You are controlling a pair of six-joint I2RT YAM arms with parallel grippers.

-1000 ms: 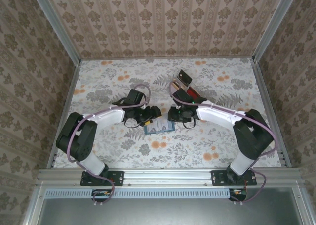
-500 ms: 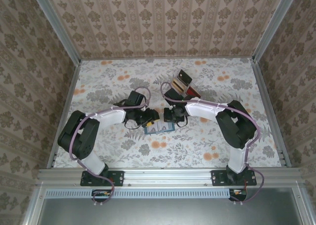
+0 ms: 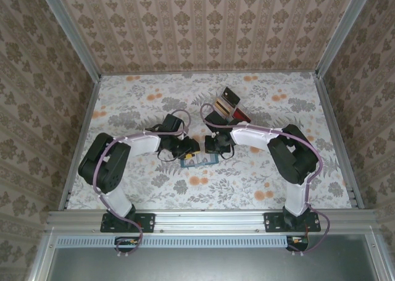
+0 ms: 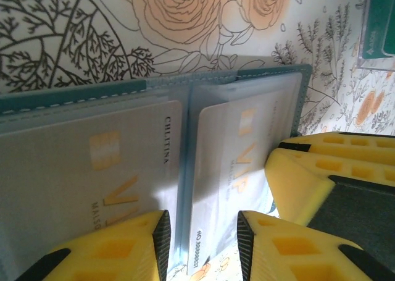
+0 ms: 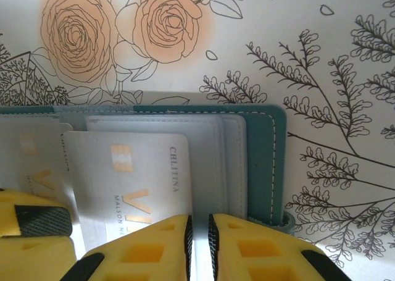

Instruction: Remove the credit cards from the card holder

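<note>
The teal card holder (image 3: 199, 161) lies open on the floral table between both grippers. Two silver credit cards sit in its pale pockets, one on the left half (image 4: 80, 170) and one on the right half (image 4: 234, 151). My left gripper (image 4: 200, 231) stands over the holder's near edge, jaws apart, straddling the centre fold and the right card's edge. In the right wrist view my right gripper (image 5: 199, 222) is nearly closed over the pale pocket edge of the card holder (image 5: 259, 151), beside a silver card (image 5: 136, 170). From above, the left gripper (image 3: 189, 149) and right gripper (image 3: 213, 148) nearly meet.
A clear tray (image 3: 229, 108) with dark and red contents stands behind the right arm; its corner (image 4: 379, 28) appears in the left wrist view. Metal rails and patterned walls bound the table on three sides.
Both grippers' jaws have narrowed. The right arm folded its elbow inward and brought its gripper onto the holder's right side. The left gripper shifted slightly nearer the holder.
</note>
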